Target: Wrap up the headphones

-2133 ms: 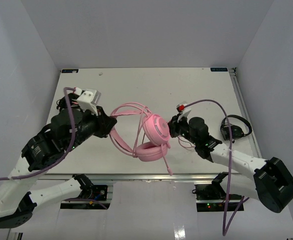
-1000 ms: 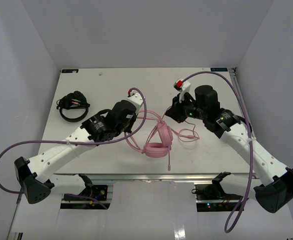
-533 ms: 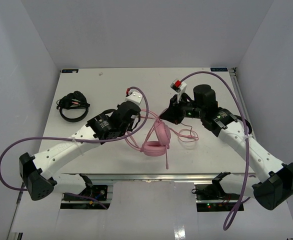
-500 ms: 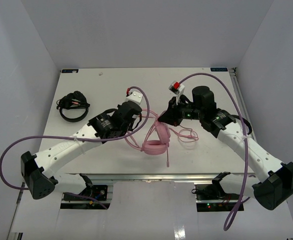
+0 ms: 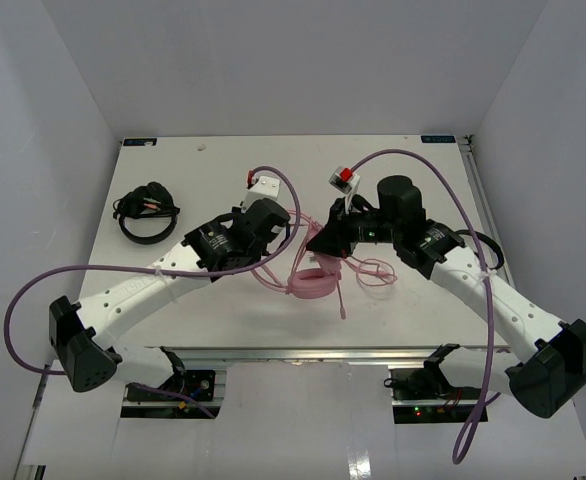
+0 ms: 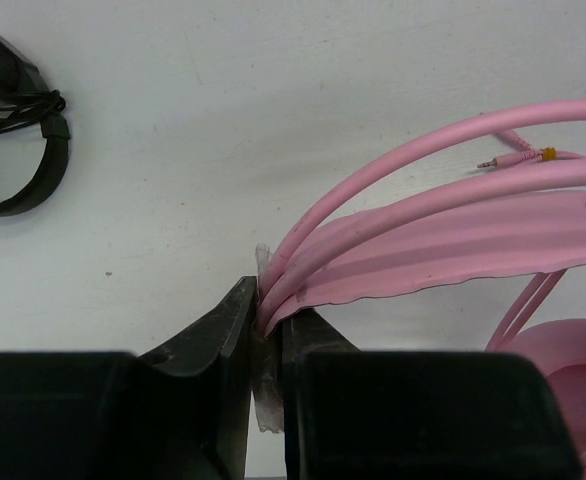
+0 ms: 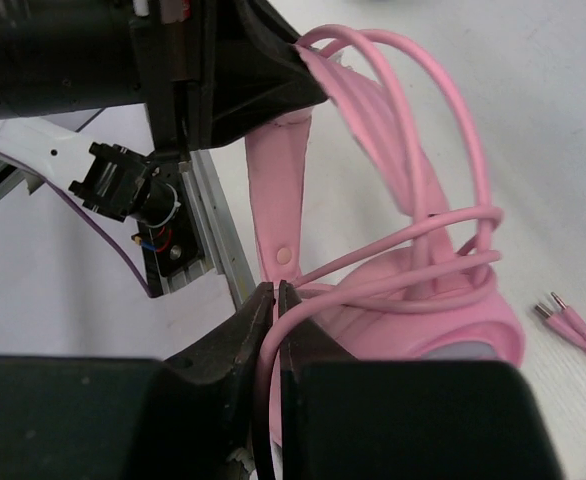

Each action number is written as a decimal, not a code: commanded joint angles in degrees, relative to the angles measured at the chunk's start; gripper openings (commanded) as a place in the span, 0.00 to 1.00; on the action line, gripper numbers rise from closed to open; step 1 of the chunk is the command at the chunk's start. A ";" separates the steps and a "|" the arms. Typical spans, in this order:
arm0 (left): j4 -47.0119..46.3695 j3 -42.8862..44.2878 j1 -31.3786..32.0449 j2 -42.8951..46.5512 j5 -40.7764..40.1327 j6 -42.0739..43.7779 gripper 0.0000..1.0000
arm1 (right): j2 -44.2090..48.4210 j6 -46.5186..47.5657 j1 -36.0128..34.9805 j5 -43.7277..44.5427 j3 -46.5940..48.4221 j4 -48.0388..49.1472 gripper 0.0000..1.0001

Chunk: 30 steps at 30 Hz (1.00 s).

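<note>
The pink headphones point(image 5: 313, 283) hang between both grippers above the table's middle, ear cups low. My left gripper point(image 5: 289, 232) is shut on the pink headband with its two thin hoops point(image 6: 443, 235), the jaws pinching their end point(image 6: 269, 312). My right gripper point(image 5: 319, 244) is shut on the thin pink cable point(image 7: 276, 296), which loops across the ear cup point(image 7: 428, 335) and headband point(image 7: 278, 190). The left gripper point(image 7: 238, 70) shows at the top of the right wrist view. The cable's loose end with its plugs point(image 5: 378, 271) lies on the table to the right.
A black headset point(image 5: 145, 212) lies at the table's left, also in the left wrist view point(image 6: 18, 150). Another black headset point(image 5: 491, 250) sits at the right, mostly behind my right arm. The table's near edge and frame point(image 7: 188, 240) lie just below the headphones.
My right gripper has moved up and a little left with the cable in it. My left gripper has shifted slightly right with the headband. The headphones have tipped so the ear cups sit flatter.
</note>
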<state>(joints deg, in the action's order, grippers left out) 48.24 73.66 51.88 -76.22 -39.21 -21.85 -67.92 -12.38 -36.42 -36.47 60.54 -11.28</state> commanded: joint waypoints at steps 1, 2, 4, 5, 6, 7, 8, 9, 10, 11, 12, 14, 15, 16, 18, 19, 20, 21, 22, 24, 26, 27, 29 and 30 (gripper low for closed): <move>4.57 4.46 -0.29 -1.03 -6.62 -10.44 0.00 | 1.49 -3.47 -3.60 -4.36 -1.53 8.06 0.14; 5.86 5.16 -0.29 -1.42 -7.41 -12.15 0.00 | 1.36 -3.92 -4.36 -4.55 -2.07 9.01 0.15; 8.19 6.85 -0.29 -2.42 -8.72 -15.84 0.00 | 1.16 -4.60 -5.63 -4.38 -2.95 10.50 0.17; 9.26 7.55 -0.29 -2.86 -9.36 -17.12 0.00 | 1.06 -4.67 -6.23 -4.31 -3.24 10.66 0.17; 10.64 8.10 -0.29 -3.28 -10.18 -17.99 0.00 | 0.85 -4.67 -7.12 -3.88 -3.57 10.66 0.17; 11.47 8.76 -0.29 -3.37 -10.63 -18.80 0.00 | 0.77 -4.79 -7.78 -3.35 -4.06 12.02 0.17; 11.97 9.41 -0.29 -3.29 -10.90 -19.62 0.00 | 0.79 -4.98 -8.26 -2.87 -4.66 13.82 0.17; 12.10 9.63 -0.29 -3.08 -11.07 -20.35 0.00 | 0.96 -5.37 -8.56 -2.53 -5.65 14.68 0.17; 12.24 9.85 -0.29 -2.86 -11.25 -21.07 0.00 | 1.13 -5.74 -8.85 -2.18 -6.61 15.56 0.16; 12.41 10.02 -0.29 -2.57 -11.43 -21.69 0.00 | 1.32 -6.02 -9.03 -1.84 -7.33 16.61 0.16; 12.52 10.21 -0.38 -1.88 -11.69 -22.34 0.00 | 1.58 -6.36 -9.21 -1.57 -8.14 17.51 0.16; 13.08 10.54 -0.51 -0.84 -12.28 -24.16 0.00 | 2.07 -6.81 -9.47 -1.02 -9.94 19.10 0.16; 13.22 10.54 -0.55 -0.51 -12.49 -24.78 0.00 | 2.24 -6.96 -9.61 -0.56 -10.46 19.39 0.16; 13.28 10.48 -0.58 -0.28 -12.61 -25.22 0.00 | 2.50 -6.93 -9.87 0.45 -11.02 19.48 0.15; 13.28 10.12 -0.76 0.79 -12.85 -26.78 0.00 | 3.15 -6.93 -10.34 2.65 -12.33 19.84 0.14; 13.05 9.91 -0.83 1.44 -12.88 -27.55 0.00 | 3.47 -6.96 -10.53 3.77 -12.82 20.02 0.14; 12.46 9.64 -0.89 2.35 -12.83 -28.04 0.00 | 3.85 -6.96 -10.80 5.34 -13.31 20.13 0.13; 11.95 9.30 -0.90 3.17 -12.72 -28.48 0.00 | 4.12 -6.96 -11.10 6.53 -13.79 20.15 0.13; 11.52 8.99 -0.92 3.86 -12.63 -28.83 0.00 | 4.35 -6.96 -11.46 7.51 -14.20 20.17 0.12; 11.14 8.74 -1.08 4.78 -12.60 -29.41 0.00 | 4.73 -6.96 -12.37 9.03 -14.81 20.34 0.12; 11.01 8.78 -1.24 5.50 -12.96 -30.45 0.00 | 5.37 -7.20 -13.25 11.71 -15.33 20.66 0.11; 11.07 8.86 -1.18 5.78 -12.99 -30.60 0.00 | 5.58 -7.30 -13.77 12.61 -15.43 20.76 0.11; 11.74 8.94 -1.24 6.04 -13.58 -31.64 0.00 | 5.90 -7.60 -15.32 14.49 -15.81 21.36 0.10; 11.98 8.80 -1.25 6.19 -13.74 -32.10 0.00 | 5.88 -7.76 -15.89 15.28 -15.99 21.84 0.09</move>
<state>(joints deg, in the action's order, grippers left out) 64.25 81.03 51.41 -73.20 -49.12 -48.00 -63.78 -19.36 -49.46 -25.93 45.40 6.90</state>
